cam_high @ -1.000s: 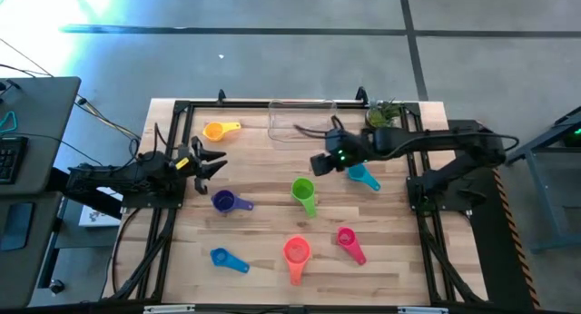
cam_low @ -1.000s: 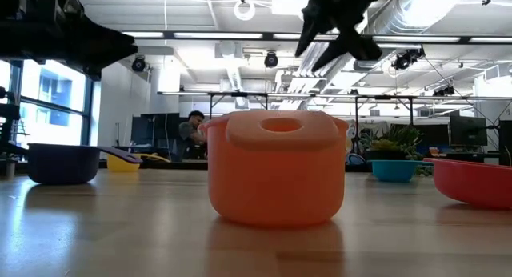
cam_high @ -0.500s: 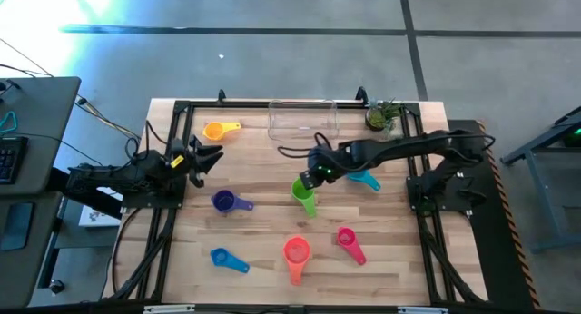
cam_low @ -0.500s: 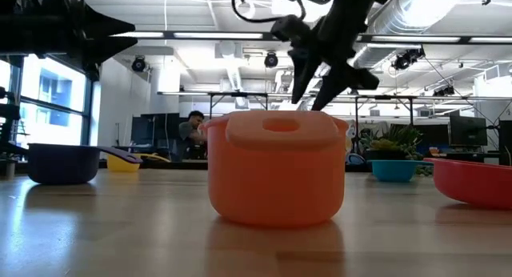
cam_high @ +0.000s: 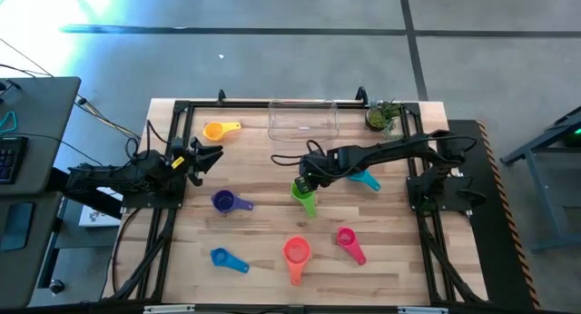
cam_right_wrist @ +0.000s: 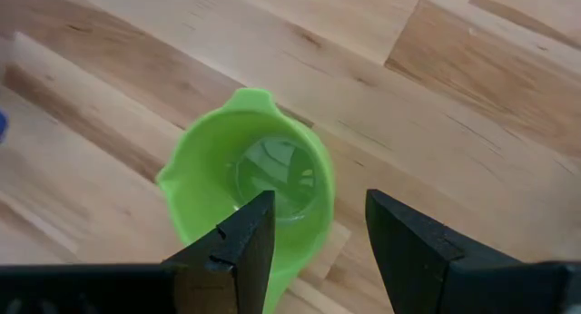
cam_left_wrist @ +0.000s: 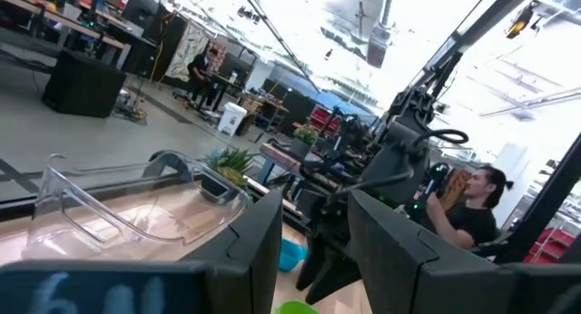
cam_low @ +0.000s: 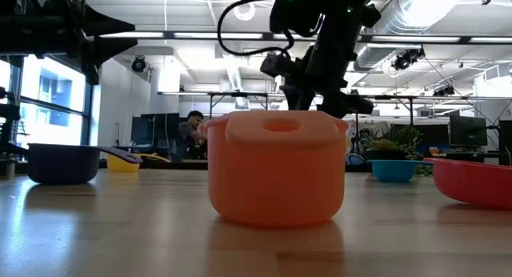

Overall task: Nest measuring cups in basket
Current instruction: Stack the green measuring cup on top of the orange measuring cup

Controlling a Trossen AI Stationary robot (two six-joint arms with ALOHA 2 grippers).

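Right gripper [cam_high: 306, 182] over the small green plastic measuring cup [cam_high: 304, 195] at table [cam_high: 263, 214] centre, fingers [cam_right_wrist: 241, 246] apart, one over the cup's rim, nothing clamped. Cup round, glossy, empty.

Left gripper [cam_high: 207, 160] waits at the left edge, fingers apart.

Clear rectangular plastic basket [cam_high: 303, 120] at the far edge, rounded corners, empty.

Other cups lie loose on the wood: teal [cam_high: 366, 179], yellow-orange [cam_high: 218, 130], purple [cam_high: 226, 201], blue [cam_high: 224, 259], coral-red [cam_high: 297, 253], pink [cam_high: 349, 241].
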